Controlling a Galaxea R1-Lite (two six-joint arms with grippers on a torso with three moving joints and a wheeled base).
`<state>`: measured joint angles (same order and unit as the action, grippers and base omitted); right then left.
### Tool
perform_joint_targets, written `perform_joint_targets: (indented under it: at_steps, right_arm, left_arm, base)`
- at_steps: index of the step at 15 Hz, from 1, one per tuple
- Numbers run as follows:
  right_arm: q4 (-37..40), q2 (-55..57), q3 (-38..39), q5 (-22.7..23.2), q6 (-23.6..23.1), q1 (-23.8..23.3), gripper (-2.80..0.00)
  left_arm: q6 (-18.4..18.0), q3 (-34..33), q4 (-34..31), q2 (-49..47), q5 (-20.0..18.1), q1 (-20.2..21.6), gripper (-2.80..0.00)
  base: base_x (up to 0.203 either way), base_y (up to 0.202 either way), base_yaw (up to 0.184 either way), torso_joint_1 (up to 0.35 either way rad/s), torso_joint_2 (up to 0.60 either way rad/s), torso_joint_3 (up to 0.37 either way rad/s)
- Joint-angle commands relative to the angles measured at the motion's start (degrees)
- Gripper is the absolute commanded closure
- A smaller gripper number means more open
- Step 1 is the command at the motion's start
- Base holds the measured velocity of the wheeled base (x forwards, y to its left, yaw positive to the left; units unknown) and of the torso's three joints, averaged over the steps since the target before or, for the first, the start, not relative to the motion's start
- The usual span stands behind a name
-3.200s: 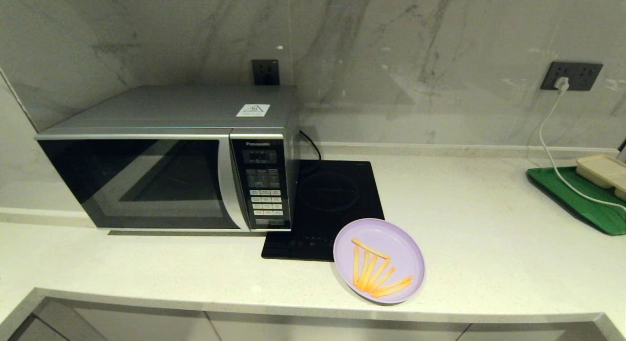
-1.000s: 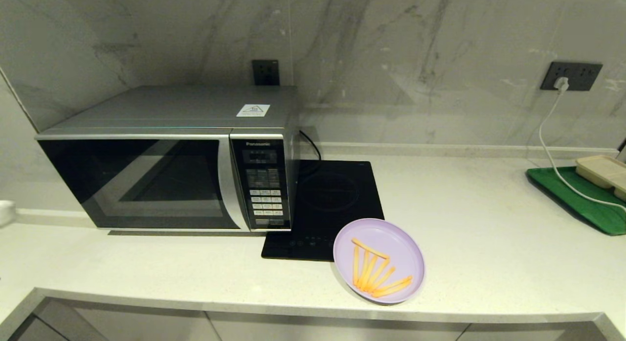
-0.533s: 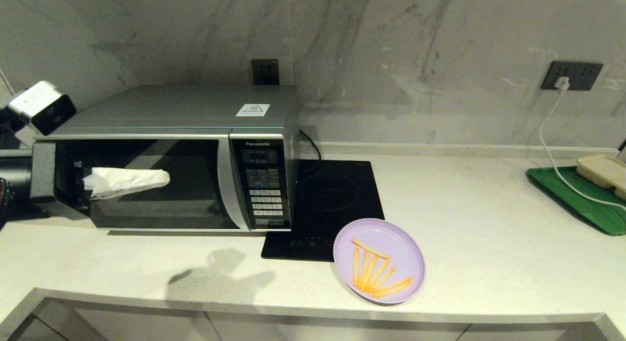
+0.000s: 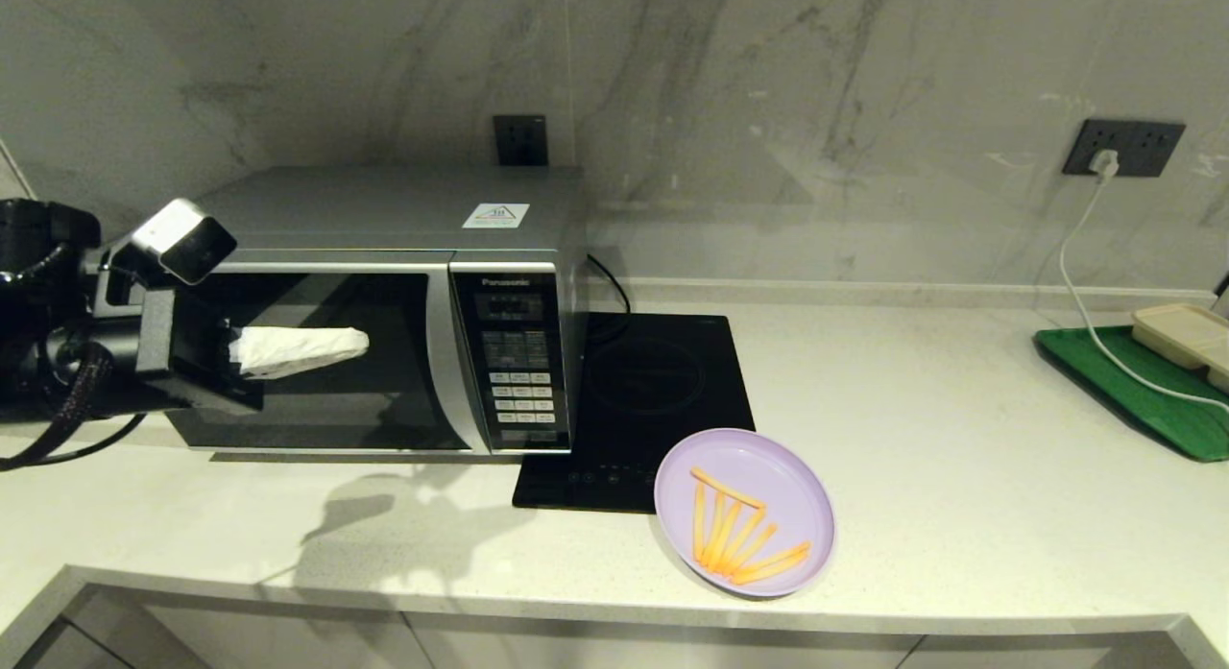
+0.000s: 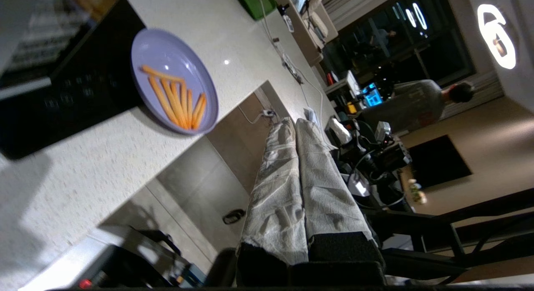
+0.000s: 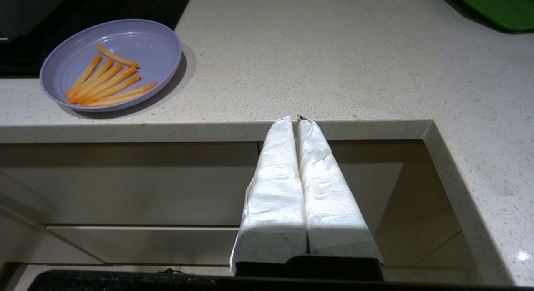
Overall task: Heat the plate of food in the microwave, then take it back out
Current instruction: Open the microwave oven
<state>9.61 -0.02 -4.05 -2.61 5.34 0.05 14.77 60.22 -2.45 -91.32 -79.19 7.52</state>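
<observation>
Two tools, both with fingers pressed together and holding nothing. You have the left tool (image 4: 357, 341) raised in front of the microwave (image 4: 365, 304) door, whose door is closed. Your right tool (image 6: 297, 120) sits low beside the table (image 4: 960, 477) edge. The plate of food (image 4: 744, 512) rests on the table, its rim overlapping the cooktop (image 4: 643, 400).

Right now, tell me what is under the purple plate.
The plate of food rests on the white counter near its front edge, its rear-left rim overlapping the black cooktop's front corner. What lies directly beneath its middle is covered. The left gripper hovers before the microwave.
</observation>
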Motion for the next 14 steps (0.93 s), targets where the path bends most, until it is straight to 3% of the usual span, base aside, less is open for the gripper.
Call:
perform_joint_targets:
  at_steps: [1,2,3,6,8,10,14]
  right_arm:
    - [0.1,0.0,0.0,0.0,0.0,0.0,0.0]
    - [0.1,0.0,0.0,0.0,0.0,0.0,0.0]
    - [0.1,0.0,0.0,0.0,0.0,0.0,0.0]
    - [0.1,0.0,0.0,0.0,0.0,0.0,0.0]
    - [0.1,0.0,0.0,0.0,0.0,0.0,0.0]
    - [0.1,0.0,0.0,0.0,0.0,0.0,0.0]
    - [0.1,0.0,0.0,0.0,0.0,0.0,0.0]
  left_arm:
    - [-0.3,-2.1,-1.2,-2.0,-0.1,0.0,0.0]
    - [-1.1,-3.3,-0.7,-2.8,0.1,0.1,0.0]
    - [-3.4,-4.1,-0.3,-4.3,0.6,0.3,-2.8]
    - [-9.5,-3.7,-0.1,-9.3,4.0,1.2,-2.8]
    - [-12.4,-3.7,0.1,-11.2,4.0,1.9,-2.8]
    - [-17.9,-3.5,2.1,-14.0,3.9,2.0,-2.8]
    - [-19.5,0.3,8.6,-18.2,3.7,-0.1,-2.8]
  base:
    - [0.0,0.0,0.0,0.0,0.0,0.0]
    - [0.0,0.0,0.0,0.0,0.0,0.0]
    - [0.0,0.0,0.0,0.0,0.0,0.0]
    - [0.0,0.0,0.0,0.0,0.0,0.0]
    - [0.0,0.0,0.0,0.0,0.0,0.0]
    - [0.0,0.0,0.0,0.0,0.0,0.0]
    - [0.0,0.0,0.0,0.0,0.0,0.0]
